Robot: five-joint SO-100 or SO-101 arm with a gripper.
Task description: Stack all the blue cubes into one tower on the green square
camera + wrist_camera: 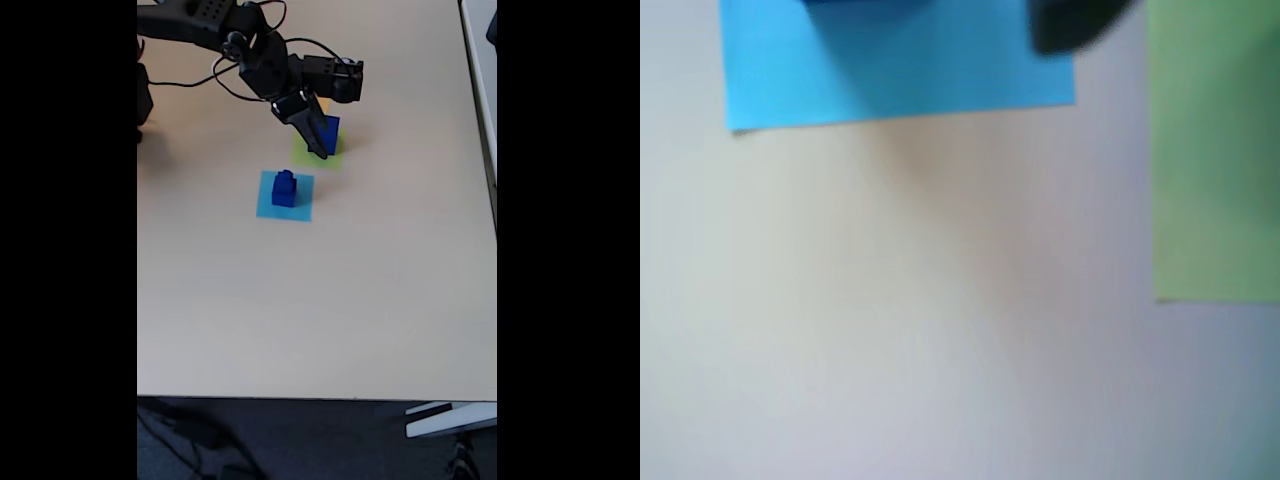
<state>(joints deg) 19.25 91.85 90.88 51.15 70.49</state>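
Pale beige tabletop is carrying everything you are working with, and a dark floor is showing along the near edge in the fixed view. On the green square [318, 152], far of centre, one large blue cube [329, 130] is sitting with the gripper [318, 146] hanging well above it. The jaws are part open and not gripping it, though from here the dark fingers are overlapping the cube. Just near and left of that, two more blue cubes [284, 188] are standing stacked, small on larger, on the light-blue square [285, 196].

You are risking a nudge: if the arm is swinging toward the light-blue patch while the fingers are low enough to touch the big cube, it could be dragging that cube off the green square. Lifting the two-cube stack as one could also be tipping the small top cube off.

The fixed view is giving you the whole layout and arm. The blurred wrist view is adding only the patch edges, light-blue at far left, green [1215, 150] at right, with bare table [940, 330] between them.
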